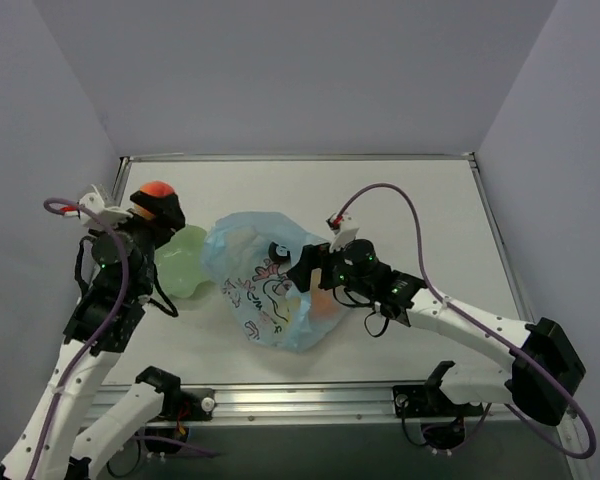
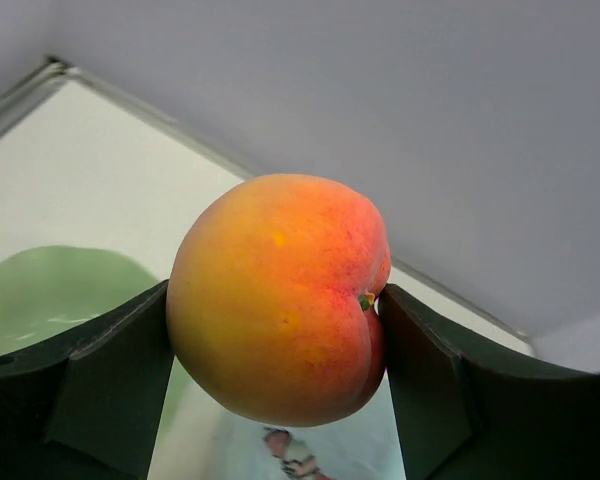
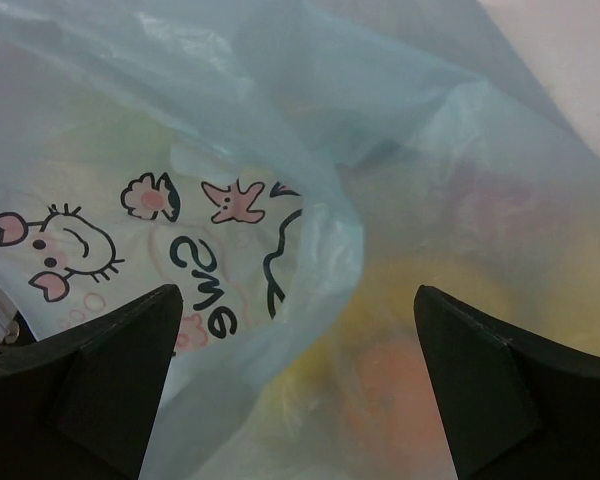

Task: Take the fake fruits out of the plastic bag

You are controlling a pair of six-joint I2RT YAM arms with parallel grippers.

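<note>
Mid-unloading on the white table (image 1: 400,200). Clamped between the dark fingers of the left gripper (image 2: 276,350), a glossy peach-orange plastic fruit (image 1: 156,190), out of the bag and raised toward the far left corner, by the far side of a pale green round plate (image 1: 180,265). Not yet set down.

At centre, lying crumpled, the crinkly translucent light-blue plastic bag (image 1: 255,290) with its dark-outlined cartoon print and pink marks. Poised over its right-hand end, the right gripper (image 3: 300,400), jaws spread wide with only loose film between them, gripping nothing. Showing dimly through the plastic below those jaws, yellow and orange blurs (image 3: 380,380), very likely more of the fake fruits inside. Impossible to count or name through the film.

Judged to be partway through: one fruit out, others apparently in the bag. Next, in all likelihood, lowering the peach onto the plate and parting the left fingers. After that, finding the bag's mouth, hidden here among the folds. Closing straight through the film likely to catch bag along with fruit. Calls instead for a light pinch on the plastic to steady or lift it, and a clear way in for the other arm.
</note>
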